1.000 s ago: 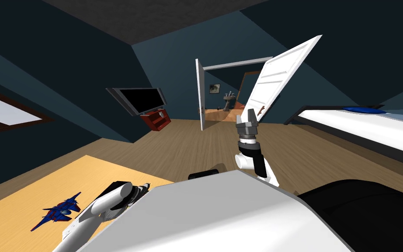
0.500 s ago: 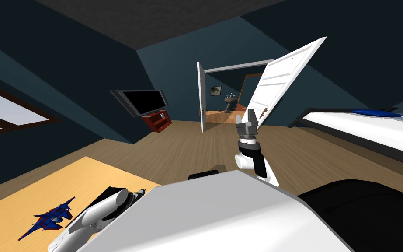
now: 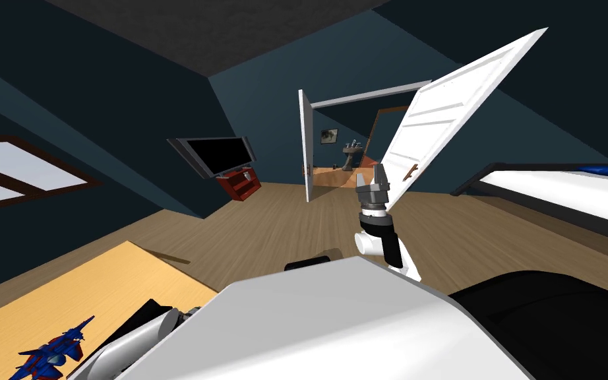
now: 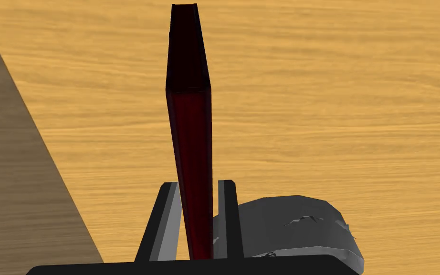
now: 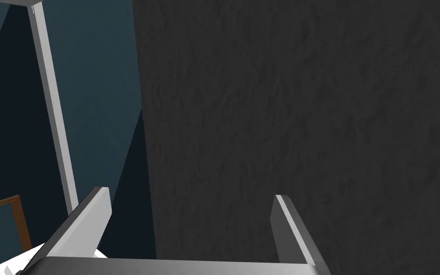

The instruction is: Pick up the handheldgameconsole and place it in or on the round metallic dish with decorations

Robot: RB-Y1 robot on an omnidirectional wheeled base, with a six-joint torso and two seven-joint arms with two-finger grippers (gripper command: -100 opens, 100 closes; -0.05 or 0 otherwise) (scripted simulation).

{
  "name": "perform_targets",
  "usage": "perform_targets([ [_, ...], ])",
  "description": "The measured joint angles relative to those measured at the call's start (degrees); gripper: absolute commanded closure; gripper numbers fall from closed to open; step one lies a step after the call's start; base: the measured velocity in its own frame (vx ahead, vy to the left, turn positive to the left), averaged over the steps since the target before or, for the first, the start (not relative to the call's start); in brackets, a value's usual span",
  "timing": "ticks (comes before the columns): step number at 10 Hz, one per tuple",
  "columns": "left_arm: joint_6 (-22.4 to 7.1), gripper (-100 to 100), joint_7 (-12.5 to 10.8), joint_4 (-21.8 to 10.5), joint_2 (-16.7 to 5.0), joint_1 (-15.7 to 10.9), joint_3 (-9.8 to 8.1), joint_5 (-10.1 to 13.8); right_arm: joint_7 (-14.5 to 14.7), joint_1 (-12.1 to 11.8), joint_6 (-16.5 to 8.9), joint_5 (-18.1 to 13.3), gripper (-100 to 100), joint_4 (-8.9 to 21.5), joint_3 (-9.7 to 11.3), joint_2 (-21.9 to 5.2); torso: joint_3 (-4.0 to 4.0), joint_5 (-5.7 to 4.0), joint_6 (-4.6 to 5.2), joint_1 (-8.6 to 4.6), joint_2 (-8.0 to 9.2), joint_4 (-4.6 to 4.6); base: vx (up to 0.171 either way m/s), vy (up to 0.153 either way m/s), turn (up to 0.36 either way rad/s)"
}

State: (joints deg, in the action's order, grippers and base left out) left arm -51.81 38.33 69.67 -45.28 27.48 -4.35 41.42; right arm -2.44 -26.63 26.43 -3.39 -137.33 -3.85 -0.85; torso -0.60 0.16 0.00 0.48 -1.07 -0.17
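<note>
The handheld game console is a thin, dark red slab seen edge-on. My left gripper is shut on its lower end, one finger pressing each flat side. It hangs over a yellow wooden table. In the head view the console is a dark sliver beside my left forearm at the bottom left. My right gripper is raised in front of me, and in its wrist view the right gripper stands open with nothing between its fingers.
A blue and red toy jet lies on the table. A grey rounded thing sits beside my left gripper. Ahead are wooden floor, a TV over a red cabinet, an open white door, and a bed on the right.
The whole head view has shifted, so I have turned: table, toy jet and my left arm slid toward the bottom left corner, the door looms larger. The right gripper holds its pose.
</note>
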Motion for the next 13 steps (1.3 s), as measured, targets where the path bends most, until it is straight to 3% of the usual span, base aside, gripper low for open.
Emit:
perform_targets([
  [13, 20.1, 100, -5.5, -8.4, -2.6, 11.9, 2.92, -10.9, 0.0, 0.0, 0.0, 0.0, 0, 0.0, 0.0, 0.0, -0.1, 0.0, -0.08, 0.38, -0.09, -0.14, 0.148, -0.002, 0.058],
])
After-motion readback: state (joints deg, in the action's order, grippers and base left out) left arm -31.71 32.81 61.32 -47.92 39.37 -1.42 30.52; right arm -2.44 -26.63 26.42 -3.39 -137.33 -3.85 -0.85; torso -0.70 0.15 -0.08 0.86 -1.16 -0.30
